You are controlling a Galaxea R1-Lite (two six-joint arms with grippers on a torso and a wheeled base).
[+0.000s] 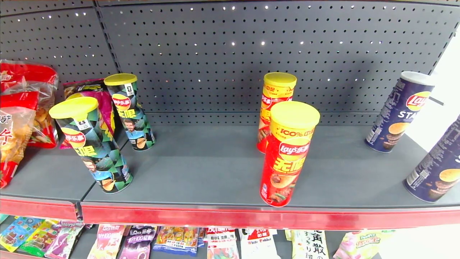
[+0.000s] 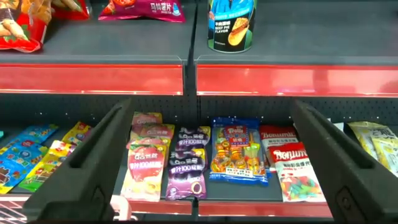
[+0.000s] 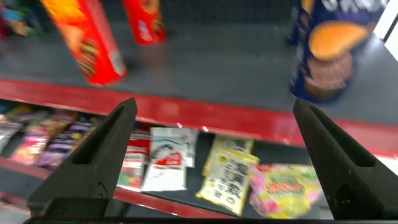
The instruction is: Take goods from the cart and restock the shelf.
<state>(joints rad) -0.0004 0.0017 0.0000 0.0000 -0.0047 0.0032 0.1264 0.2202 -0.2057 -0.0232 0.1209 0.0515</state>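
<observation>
A grey shelf (image 1: 215,169) with a red front lip carries chip cans. Two green-patterned cans with yellow lids stand at the left, one at the front (image 1: 91,145) and one behind (image 1: 130,111). Two red cans stand in the middle, front (image 1: 287,154) and back (image 1: 274,108). Two dark blue cans are at the right, one far back (image 1: 399,113) and one at the edge (image 1: 436,167). My left gripper (image 2: 202,168) is open and empty below the shelf lip, facing the lower shelf's candy bags (image 2: 186,163). My right gripper (image 3: 214,162) is open and empty before the red lip (image 3: 205,118), near a blue can (image 3: 333,50).
Red snack bags (image 1: 18,115) and a purple bag (image 1: 99,97) fill the shelf's left end. A pegboard back wall (image 1: 230,54) closes the shelf. The lower shelf holds rows of flat candy and snack packets (image 1: 176,240). Open grey shelf floor lies between the green and red cans.
</observation>
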